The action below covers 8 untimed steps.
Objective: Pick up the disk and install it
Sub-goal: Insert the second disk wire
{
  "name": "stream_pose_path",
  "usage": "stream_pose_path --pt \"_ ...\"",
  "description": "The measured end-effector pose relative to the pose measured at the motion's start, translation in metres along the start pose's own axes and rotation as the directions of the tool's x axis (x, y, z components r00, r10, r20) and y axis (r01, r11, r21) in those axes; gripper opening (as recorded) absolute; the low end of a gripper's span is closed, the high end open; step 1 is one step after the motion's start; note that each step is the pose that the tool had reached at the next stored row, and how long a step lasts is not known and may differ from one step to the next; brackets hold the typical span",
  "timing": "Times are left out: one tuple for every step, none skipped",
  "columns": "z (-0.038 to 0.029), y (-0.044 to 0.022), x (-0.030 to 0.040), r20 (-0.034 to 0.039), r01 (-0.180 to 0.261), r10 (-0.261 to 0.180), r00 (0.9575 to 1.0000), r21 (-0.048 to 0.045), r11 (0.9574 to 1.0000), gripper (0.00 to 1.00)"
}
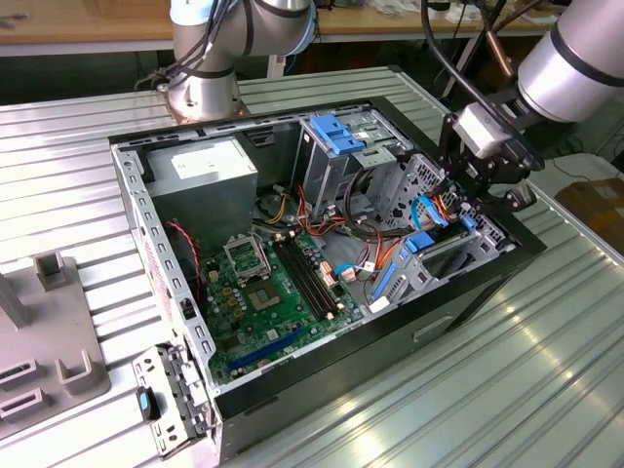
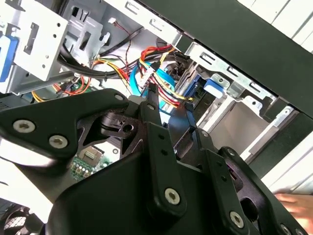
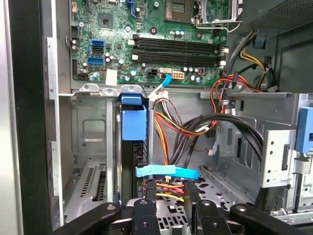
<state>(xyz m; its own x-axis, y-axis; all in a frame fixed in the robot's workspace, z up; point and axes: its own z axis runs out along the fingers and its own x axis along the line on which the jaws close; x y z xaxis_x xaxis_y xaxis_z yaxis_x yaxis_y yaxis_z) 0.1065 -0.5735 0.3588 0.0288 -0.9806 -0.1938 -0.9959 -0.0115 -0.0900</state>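
Black gripper point(image 1: 485, 191) low over open computer case point(image 1: 322, 380), beside blue-railed disk point(image 1: 441, 246).

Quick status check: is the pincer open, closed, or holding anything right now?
Pincer: open, holding nothing, fingers apart over the drive bay, above the disk standing on edge in the case.

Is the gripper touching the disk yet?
Cannot tell. In the first wrist view the gripper has its open fingers right beside the disk, but neither contact nor a gap shows plainly.
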Motion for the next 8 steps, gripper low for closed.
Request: stream_pose_path --pt "-0.0035 -0.0003 -0.0010 0.0002 0.000 0.000 1.0000 0.0000 1.0000 0.36" --pt "-0.0058 -0.0005 -0.0015 0.0002 0.000 0.000 1.0000 0.0000 1.0000 0.36" --pt "-0.0076 -0.0007 -0.0019 0.0003 0.000 0.000 1.0000 0.0001 1.0000 0.36" --pt "-0.0106 -0.0010 -0.0026 0.0001 0.000 0.000 1.0000 0.0002 1.0000 0.36" --pt "-0.0105 -0.0010 -0.0026 -0.0006 0.000 0.000 1.0000 0.0002 1.0000 0.36" --pt "-0.0106 -0.0010 -0.0026 -0.0008 0.000 0.000 1.0000 0.0001 1.0000 0.36" --pt "-0.0108 -0.0010 -0.0027 -0.0014 0.000 0.000 1.0000 0.0001 1.0000 0.36" --pt "-0.0108 -0.0010 -0.0027 -0.0017 0.000 0.000 1.0000 0.0001 1.0000 0.36"
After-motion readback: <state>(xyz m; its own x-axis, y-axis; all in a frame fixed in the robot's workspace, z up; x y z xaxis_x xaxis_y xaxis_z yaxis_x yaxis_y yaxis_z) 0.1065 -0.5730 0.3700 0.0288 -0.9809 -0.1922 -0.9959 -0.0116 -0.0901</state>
